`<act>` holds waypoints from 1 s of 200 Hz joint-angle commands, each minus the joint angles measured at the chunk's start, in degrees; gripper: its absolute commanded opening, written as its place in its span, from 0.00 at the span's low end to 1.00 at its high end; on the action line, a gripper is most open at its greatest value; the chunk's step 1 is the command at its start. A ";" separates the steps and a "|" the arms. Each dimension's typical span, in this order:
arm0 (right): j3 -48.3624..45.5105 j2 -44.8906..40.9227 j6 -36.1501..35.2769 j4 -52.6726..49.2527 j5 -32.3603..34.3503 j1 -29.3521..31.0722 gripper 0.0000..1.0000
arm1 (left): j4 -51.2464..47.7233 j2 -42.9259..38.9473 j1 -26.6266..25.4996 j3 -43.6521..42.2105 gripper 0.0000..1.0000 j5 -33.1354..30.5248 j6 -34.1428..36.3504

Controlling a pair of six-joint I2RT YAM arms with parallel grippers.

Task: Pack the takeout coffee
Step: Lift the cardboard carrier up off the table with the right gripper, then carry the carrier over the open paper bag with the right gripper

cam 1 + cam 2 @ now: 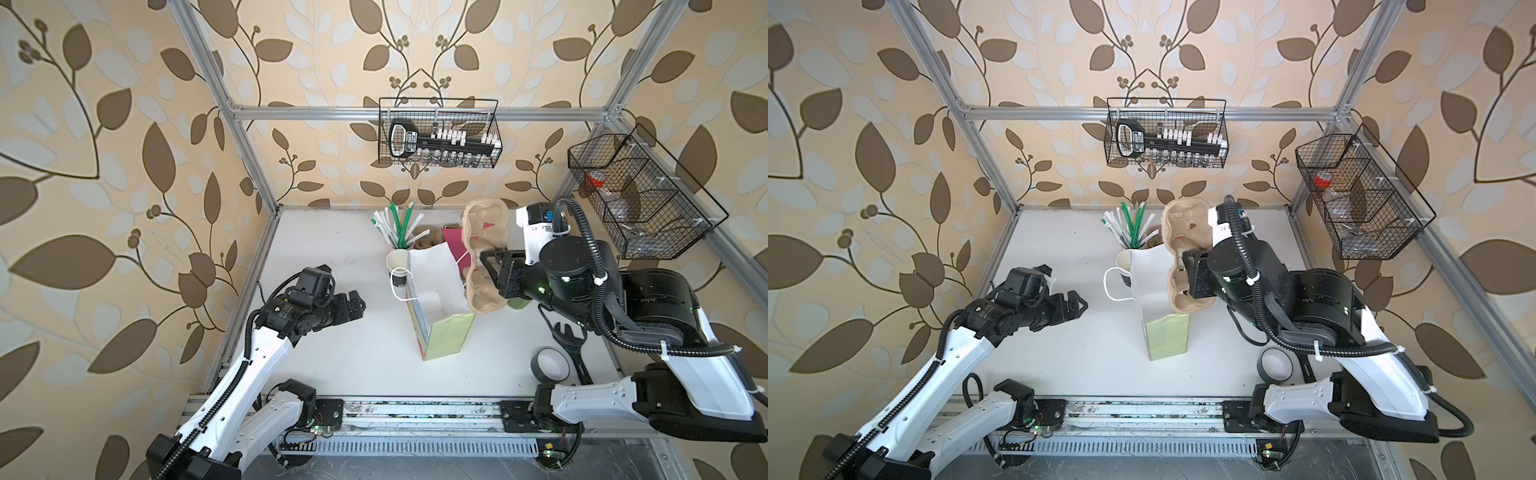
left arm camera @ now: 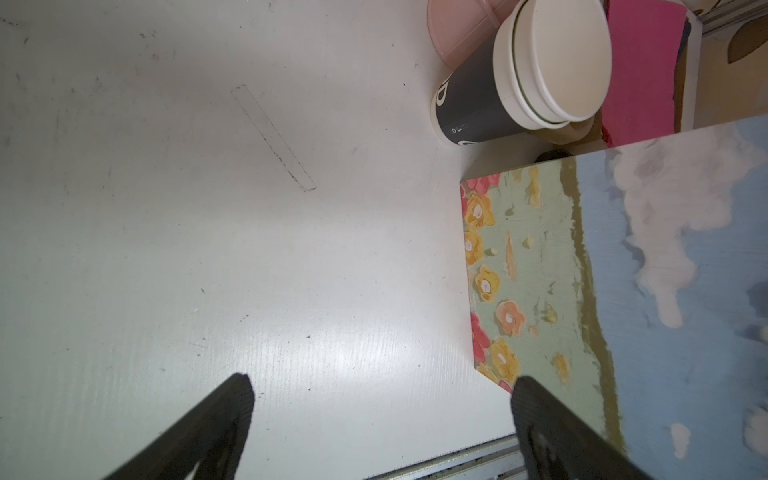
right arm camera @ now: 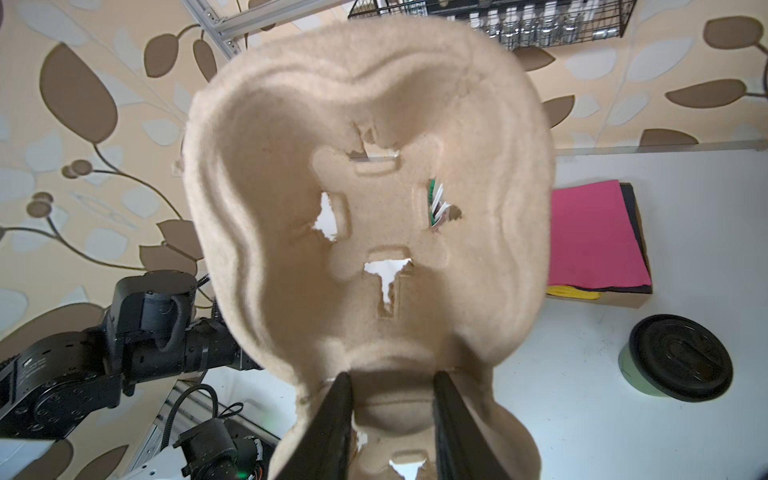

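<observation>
The takeout coffee (image 3: 679, 359), a light-green cup with a black lid, stands upright on the white table in the right wrist view, off to the side of my right gripper; in both top views my right arm hides nearly all of it. My right gripper (image 1: 488, 270) (image 3: 392, 382) is shut on the middle of a brown pulp cup carrier (image 1: 486, 224) (image 3: 374, 208), held tilted on edge over the open gift bag (image 1: 449, 336) (image 2: 623, 270). My left gripper (image 1: 359, 307) (image 2: 382, 382) hangs open and empty left of the bag.
Stacked lidless cups in a dark sleeve (image 1: 398, 266) (image 2: 519, 83) and a cup of straws (image 1: 399, 226) stand behind the bag. A pink paper stack (image 3: 594, 237) lies at the back. A tape roll (image 1: 550, 363) and a wrench (image 1: 569, 336) lie front right. Wire baskets (image 1: 438, 133) (image 1: 640, 195) hang on the frame.
</observation>
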 commanded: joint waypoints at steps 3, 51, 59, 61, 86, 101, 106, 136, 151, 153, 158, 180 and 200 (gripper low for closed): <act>4.17 4.44 -1.86 -1.71 1.88 1.68 0.32 | 0.20 -0.35 -0.48 0.09 0.99 0.12 1.04; 7.26 12.03 -3.73 -1.55 -0.57 1.32 0.32 | -0.02 -0.19 -0.48 0.25 0.99 -0.27 1.15; 7.16 12.82 -3.97 -1.73 -1.36 0.83 0.32 | -0.02 -0.34 -0.48 0.24 0.99 -0.33 1.15; 7.13 13.03 -3.98 -1.84 -1.54 0.65 0.32 | -0.02 -0.33 -0.48 0.25 0.99 -0.37 1.12; 5.62 14.51 -4.54 -1.83 -4.85 -1.42 0.32 | -0.10 -0.35 -0.48 0.20 0.99 -0.38 1.11; 5.07 15.17 -4.81 -2.45 -5.71 -2.33 0.32 | -0.10 -0.31 -0.48 0.31 0.99 -0.47 1.10; 4.94 15.35 -4.79 -2.80 -6.18 -2.71 0.32 | -0.14 -0.25 -0.48 0.32 0.99 -0.42 1.11; 1.79 15.79 -5.30 -2.70 -10.03 -5.51 0.32 | -0.19 -0.35 -0.48 0.33 0.99 -0.49 1.10; 0.82 16.29 -5.79 -2.97 -12.01 -6.67 0.32 | -0.19 -0.30 -0.48 0.33 0.99 -0.47 1.13; 0.80 16.43 -5.81 -3.07 -12.05 -6.79 0.32 | -0.19 -0.32 -0.48 0.29 0.99 -0.45 1.11; 0.74 16.58 -5.82 -3.39 -12.31 -6.91 0.32 | -0.19 -0.34 -0.48 0.27 0.99 -0.43 1.11; 0.78 17.67 -6.25 -4.57 -12.96 -7.30 0.32 | -0.28 -0.33 -0.48 0.35 0.99 -0.53 1.12; 0.37 18.43 -6.69 -5.07 -13.66 -8.06 0.32 | -0.28 -0.33 -0.48 0.29 0.99 -0.55 1.12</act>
